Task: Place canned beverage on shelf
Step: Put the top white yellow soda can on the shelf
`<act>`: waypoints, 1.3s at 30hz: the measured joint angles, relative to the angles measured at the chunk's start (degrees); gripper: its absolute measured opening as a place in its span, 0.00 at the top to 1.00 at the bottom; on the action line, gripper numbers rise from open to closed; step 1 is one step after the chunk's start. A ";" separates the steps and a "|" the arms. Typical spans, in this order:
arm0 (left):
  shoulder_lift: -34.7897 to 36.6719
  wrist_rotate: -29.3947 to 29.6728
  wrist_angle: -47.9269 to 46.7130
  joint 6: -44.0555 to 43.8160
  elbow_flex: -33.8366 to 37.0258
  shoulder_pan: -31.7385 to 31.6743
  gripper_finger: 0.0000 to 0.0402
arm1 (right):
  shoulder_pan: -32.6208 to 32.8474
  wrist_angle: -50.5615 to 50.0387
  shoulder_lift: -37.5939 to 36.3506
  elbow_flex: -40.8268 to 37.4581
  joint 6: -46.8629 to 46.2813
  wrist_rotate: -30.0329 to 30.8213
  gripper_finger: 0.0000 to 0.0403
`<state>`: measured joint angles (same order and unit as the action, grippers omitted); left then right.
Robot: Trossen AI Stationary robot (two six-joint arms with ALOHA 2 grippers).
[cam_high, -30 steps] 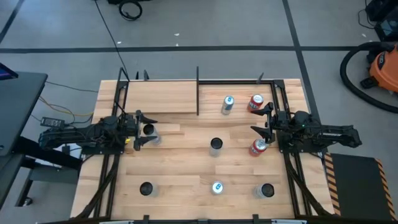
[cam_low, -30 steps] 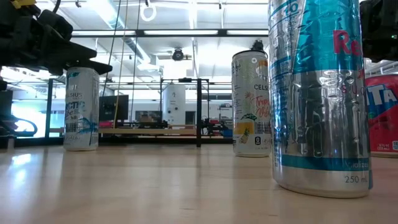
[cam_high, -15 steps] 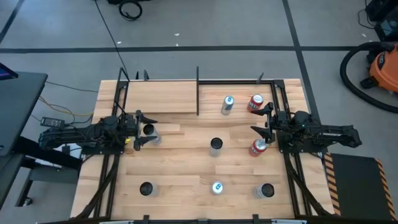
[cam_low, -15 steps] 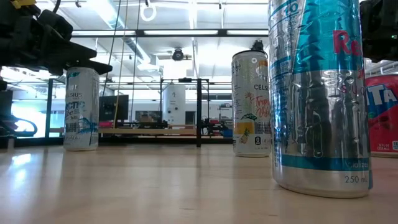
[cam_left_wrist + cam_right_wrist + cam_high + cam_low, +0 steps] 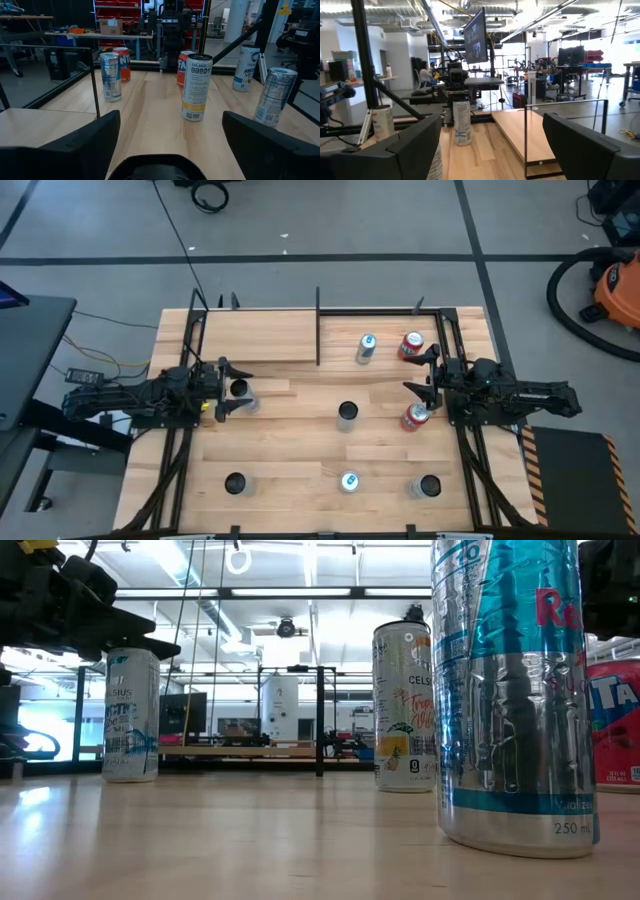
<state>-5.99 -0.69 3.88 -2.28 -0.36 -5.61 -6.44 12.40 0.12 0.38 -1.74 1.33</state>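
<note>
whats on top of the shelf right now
Nothing shows on the shelf: in the high view its pale wood panel is bare, and every can stands on the tabletop. The nearest, a white can, sits beside the left gripper. The space under the panel is hidden.

Open wood lay between the left gripper (image 5: 222, 388) and the right gripper (image 5: 421, 372), broken only by a single can (image 5: 347, 414) standing at mid-table. The pale shelf (image 5: 258, 337) sat bare at the far left, hemmed by black rods (image 5: 318, 326). Two cans (image 5: 366, 347) crowded the far right corner, three more (image 5: 349, 481) lined the near edge, and one can (image 5: 240, 390) stood between the left gripper's spread fingers.
</note>
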 joint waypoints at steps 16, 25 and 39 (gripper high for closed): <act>-0.01 0.00 0.00 7.06 0.00 0.00 0.12 | 0.01 0.00 0.02 0.00 -0.02 0.26 0.11; -0.01 0.00 0.00 7.05 0.00 0.01 0.12 | 0.01 0.02 0.02 0.00 -0.02 0.19 0.11; 0.01 -0.07 0.99 -1.37 0.00 0.00 0.12 | 0.00 4.86 0.02 0.00 -3.21 0.34 0.11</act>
<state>-5.98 -0.75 4.87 -3.65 -0.36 -5.61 -6.44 17.27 0.14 0.38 -4.95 1.67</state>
